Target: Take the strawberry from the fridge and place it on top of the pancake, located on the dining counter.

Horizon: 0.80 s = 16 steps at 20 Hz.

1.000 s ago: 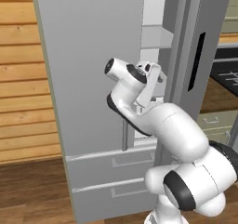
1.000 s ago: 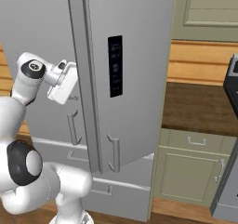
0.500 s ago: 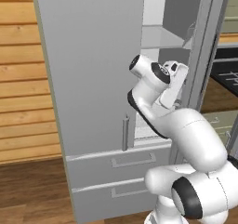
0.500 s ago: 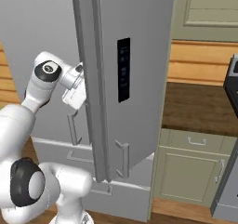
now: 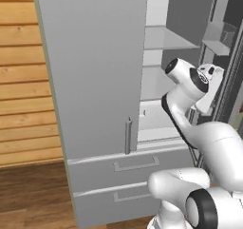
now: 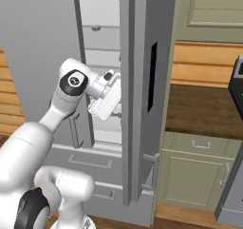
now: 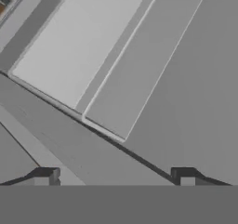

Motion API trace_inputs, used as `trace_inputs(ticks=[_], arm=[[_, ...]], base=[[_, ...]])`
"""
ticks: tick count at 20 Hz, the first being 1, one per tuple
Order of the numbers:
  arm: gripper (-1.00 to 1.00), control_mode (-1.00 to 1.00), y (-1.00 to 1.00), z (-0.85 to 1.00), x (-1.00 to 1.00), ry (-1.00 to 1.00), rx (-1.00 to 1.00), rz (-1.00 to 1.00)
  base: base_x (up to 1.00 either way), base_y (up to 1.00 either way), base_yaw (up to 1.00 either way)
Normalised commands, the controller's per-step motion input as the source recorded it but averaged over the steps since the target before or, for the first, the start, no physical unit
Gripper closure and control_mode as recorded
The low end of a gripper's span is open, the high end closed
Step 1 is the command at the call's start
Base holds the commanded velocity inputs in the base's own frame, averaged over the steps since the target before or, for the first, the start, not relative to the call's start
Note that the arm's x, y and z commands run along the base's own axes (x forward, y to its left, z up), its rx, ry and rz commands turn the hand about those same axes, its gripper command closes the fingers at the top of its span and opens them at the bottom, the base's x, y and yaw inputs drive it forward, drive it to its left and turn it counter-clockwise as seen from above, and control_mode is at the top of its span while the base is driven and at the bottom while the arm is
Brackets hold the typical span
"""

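Fridge (image 5: 90, 71): tall, light grey, with 2 doors and 2 wide drawers (image 5: 135, 164) below. Left door closed, carrying a slim vertical bar handle (image 5: 127, 136) at its lower inner edge. Right door (image 6: 137, 95) swung open, seen edge-on in the right base view, with a dark vertical panel on its face. White shelves (image 5: 168, 38) visible inside through the gap between the doors, stacked one above another; a small pale item sits on an upper shelf in the right base view, too small to identify. Strawberry not discernible on any shelf at this resolution; pancake and dining counter likewise not identifiable.

Gripper (image 7: 116, 174): in the hand view, 2 dark fingertips (image 7: 45, 175) rising at the bottom edge, set wide apart, with nothing between them, the hand against the inside of the right door, pushing it open. Beyond the tips, pale grey and white panels of the fridge interior, crossed by dark diagonal edges; exact shelf not determinable.

Hand (image 6: 107, 97) in the right base view: white, held in the opening between the closed left door and the open right door, at mid-height of the upper compartment, just beside the edge of the open door. In the left base view, wrist (image 5: 192, 81) raised in front of the opening, near the open door's inner bins (image 5: 218, 40).

Surroundings: wood-plank wall (image 5: 23, 81) left of the fridge; dark-brown countertop (image 6: 204, 109) over sage-green cabinets (image 6: 199, 173) to its right.
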Motion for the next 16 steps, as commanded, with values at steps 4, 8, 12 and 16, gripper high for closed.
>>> trace_inputs(ticks=[4, 8, 12, 16], arm=[[-1.00, -1.00, -0.91, 0.00, -0.04, 0.00, 0.00, -0.01], [-1.00, -1.00, -0.73, 0.00, -0.03, 0.00, 0.00, -0.02], [-1.00, -1.00, -0.30, 0.00, -0.07, -0.03, 0.00, -0.01], [-1.00, -1.00, 0.63, 0.01, -0.04, -0.09, -0.01, 0.00]], base=[[0.00, 0.00, 0.00], [0.00, 0.00, 0.00], [0.00, 0.00, 0.00], [0.00, 0.00, 0.00]])
